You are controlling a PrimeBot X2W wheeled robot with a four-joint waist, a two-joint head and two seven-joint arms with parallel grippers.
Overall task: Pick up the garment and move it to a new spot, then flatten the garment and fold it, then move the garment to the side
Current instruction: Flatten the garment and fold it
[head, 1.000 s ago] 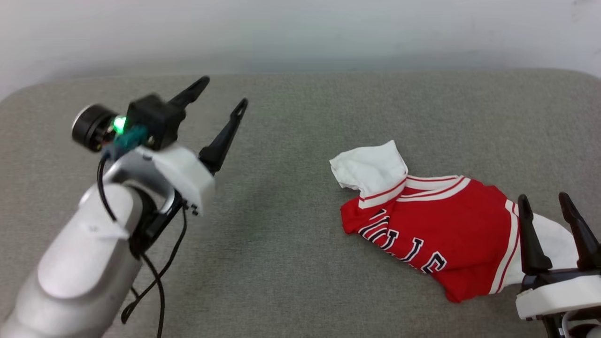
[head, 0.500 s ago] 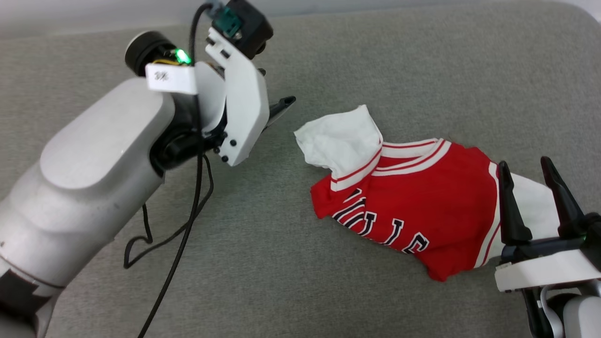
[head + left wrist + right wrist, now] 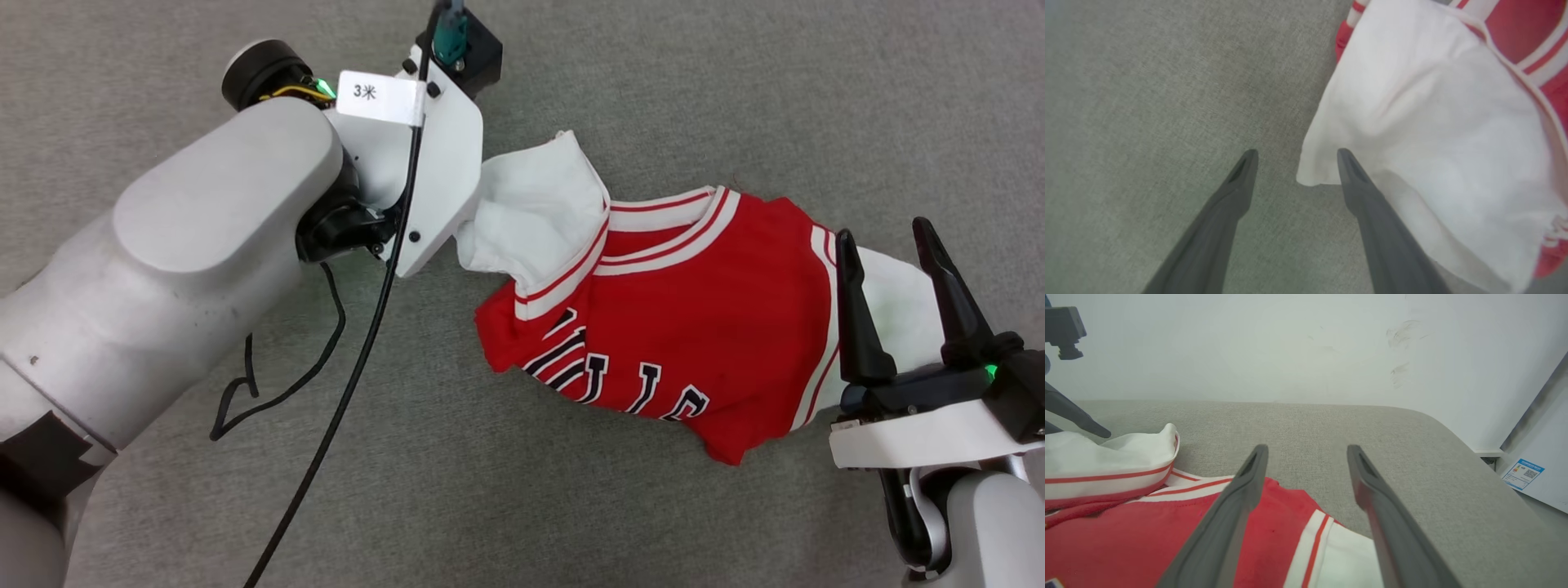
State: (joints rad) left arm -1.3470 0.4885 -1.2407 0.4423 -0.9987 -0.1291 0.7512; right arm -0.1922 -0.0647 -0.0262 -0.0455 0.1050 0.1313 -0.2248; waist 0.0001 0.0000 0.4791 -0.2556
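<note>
The grey fabric-covered tabletop (image 3: 735, 98) spreads across the head view, and the right wrist view shows a white wall (image 3: 1249, 347) behind it. The pale left forearm (image 3: 204, 245) reaches in from the lower left, with a black cable (image 3: 351, 392) trailing beneath it. The garment (image 3: 718, 310) lies crumpled on the tabletop between the two arms, red chest up, its black lettering partly folded under. One white sleeve (image 3: 531, 212) bunches up toward the left wrist. The right gripper (image 3: 882, 230) hangs over the other white sleeve, its fingers spread wide and holding nothing. The left gripper (image 3: 1296, 153) is also spread wide and empty: one finger (image 3: 1355, 179) overlaps the sleeve's edge, the other is over bare tabletop. Whether it touches the cloth cannot be told.
</note>
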